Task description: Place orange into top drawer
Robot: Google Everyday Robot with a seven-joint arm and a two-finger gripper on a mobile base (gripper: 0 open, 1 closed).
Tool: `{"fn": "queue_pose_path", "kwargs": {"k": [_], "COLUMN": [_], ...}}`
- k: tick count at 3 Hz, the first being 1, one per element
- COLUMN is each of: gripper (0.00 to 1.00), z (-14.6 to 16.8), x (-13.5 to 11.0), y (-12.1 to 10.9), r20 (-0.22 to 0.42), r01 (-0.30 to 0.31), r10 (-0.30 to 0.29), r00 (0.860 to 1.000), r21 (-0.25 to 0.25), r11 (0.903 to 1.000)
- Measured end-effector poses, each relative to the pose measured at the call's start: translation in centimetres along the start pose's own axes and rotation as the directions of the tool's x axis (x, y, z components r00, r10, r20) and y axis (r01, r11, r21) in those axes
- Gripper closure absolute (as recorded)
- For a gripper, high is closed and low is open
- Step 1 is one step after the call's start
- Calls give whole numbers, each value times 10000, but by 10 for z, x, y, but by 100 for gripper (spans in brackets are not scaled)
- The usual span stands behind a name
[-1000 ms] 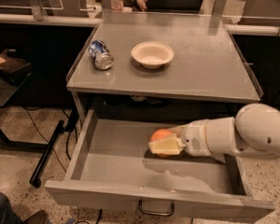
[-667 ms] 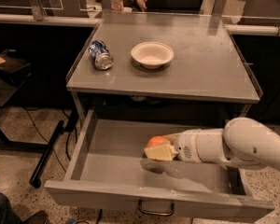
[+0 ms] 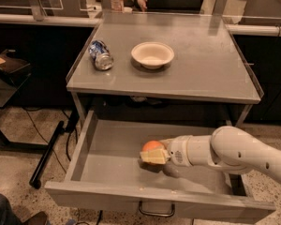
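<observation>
The tool [image 3: 155,155] sits inside the open top drawer [image 3: 113,139], clamped on 1 orange [image 3: 151,146] (at its 11 o'clock); release outstanding.

My jaws sit low inside the open top drawer [image 3: 110,146], approx mid, clamped on the orange [image 3: 151,146]. On table [image 3: 210,64] above: white bowl [image 3: 152,55] w/ can [image 3: 100,55] beside it.
</observation>
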State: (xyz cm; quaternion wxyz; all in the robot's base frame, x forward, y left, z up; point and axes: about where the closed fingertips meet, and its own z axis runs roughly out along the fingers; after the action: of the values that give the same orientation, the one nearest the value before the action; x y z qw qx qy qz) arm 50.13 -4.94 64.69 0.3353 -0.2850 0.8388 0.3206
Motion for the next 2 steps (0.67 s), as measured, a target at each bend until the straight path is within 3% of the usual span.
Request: {"fn": "queue_pose_path", "kwargs": {"k": [1,2], "gripper": [100,100], "z": [32,40], "x": [4,5], "y": [-16,-18], "r20": [111,48], "r01": [-56,-82], "r10": [54,81], "r00": [9999,10000], "r21": [175,172], "r11": [9998,9998]}}
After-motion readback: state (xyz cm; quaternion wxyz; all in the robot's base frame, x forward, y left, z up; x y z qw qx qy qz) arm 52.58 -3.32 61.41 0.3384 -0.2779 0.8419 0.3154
